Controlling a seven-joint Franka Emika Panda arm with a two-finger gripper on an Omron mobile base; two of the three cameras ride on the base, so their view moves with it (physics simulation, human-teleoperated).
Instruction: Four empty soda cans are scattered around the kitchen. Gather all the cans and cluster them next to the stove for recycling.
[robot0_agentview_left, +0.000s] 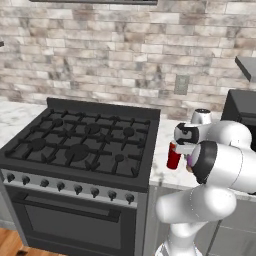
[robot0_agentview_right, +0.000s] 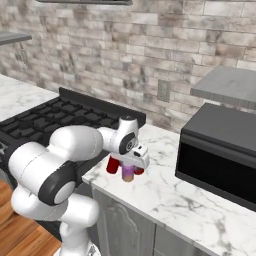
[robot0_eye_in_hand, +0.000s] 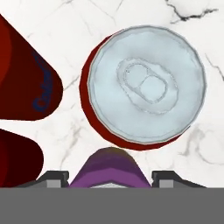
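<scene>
A purplish-pink soda can (robot0_agentview_right: 128, 173) stands on the marble counter just right of the stove (robot0_agentview_left: 80, 145). My gripper (robot0_agentview_right: 132, 163) comes down over this can from above. In the hand view its top (robot0_eye_in_hand: 107, 168) fills the gap between my fingertips (robot0_eye_in_hand: 57, 177), so the gripper (robot0_eye_in_hand: 112, 178) is shut on it. A red soda can (robot0_eye_in_hand: 146, 85) with a silvery top stands right beside it, upright. Two more red cans (robot0_eye_in_hand: 26, 74) (robot0_eye_in_hand: 17, 157) stand close on the other side. From the left base view I see one red can (robot0_agentview_left: 173, 156) by the stove's edge, partly behind my gripper (robot0_agentview_left: 186, 150).
A black microwave (robot0_agentview_right: 220, 155) sits on the counter (robot0_agentview_right: 165, 200) to the right of the cans, with bare marble between. The brick wall with an outlet (robot0_agentview_right: 163, 90) runs behind. The oven door (robot0_agentview_left: 70, 220) faces front below the knobs.
</scene>
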